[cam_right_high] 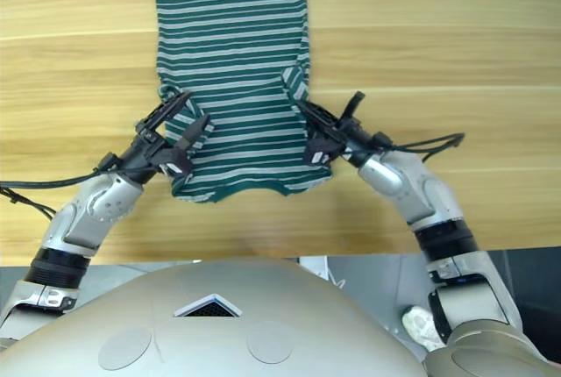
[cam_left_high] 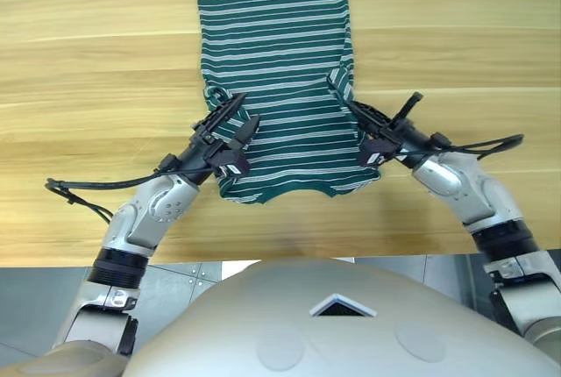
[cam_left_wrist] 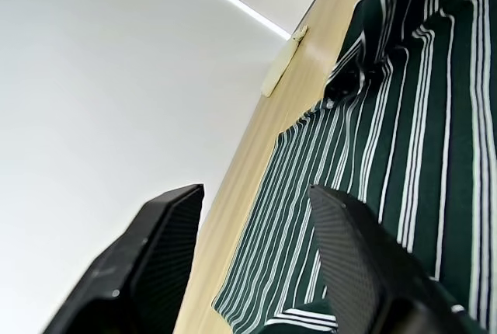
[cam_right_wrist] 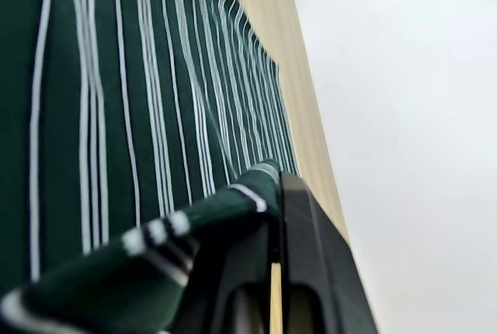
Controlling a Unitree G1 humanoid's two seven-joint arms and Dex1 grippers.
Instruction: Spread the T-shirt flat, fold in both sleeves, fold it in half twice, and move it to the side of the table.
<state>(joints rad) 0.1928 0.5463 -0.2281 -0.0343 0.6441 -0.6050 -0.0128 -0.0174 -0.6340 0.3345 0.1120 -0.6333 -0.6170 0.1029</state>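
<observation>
two eye views, largest thing first: light wooden table (cam_left_high: 105,61) with long grain, running across under everything. lying flat near its middle, dark green t-shirt with thin white stripes (cam_left_high: 276,53), straight edge at the far side, curved edge nearest the robot, both side edges bunched into small folds about halfway along. at the shirt's left edge, black two-fingered left gripper (cam_left_high: 246,110); at its right edge, black two-fingered right gripper (cam_left_high: 351,105), tip at the bunched fold there. from the left wrist, plainer than from the head: fingers (cam_left_wrist: 167,233) partly open, striped cloth and table edge seen through the gap. from the right wrist, likewise plainer: jaws narrowed against a rolled fold of the striped cloth, more of the shirt stretching away beyond. smallest, from the left wrist, at the table's far rim: pale cream flat piece (cam_left_wrist: 279,66), too unclear to name.
</observation>
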